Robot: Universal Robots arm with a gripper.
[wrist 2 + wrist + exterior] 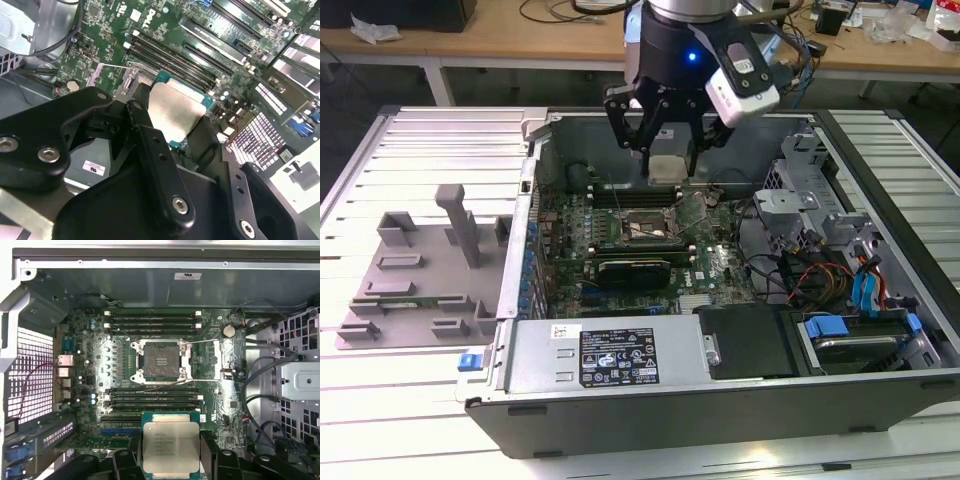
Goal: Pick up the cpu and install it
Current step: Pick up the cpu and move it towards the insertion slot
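Exterior view: gripper (668, 157) points down, clasping cpu (666, 169)

Cannot see one corner of the cpu (180, 102) behind the gripper (175, 130) in the second wrist view; cannot read its print.
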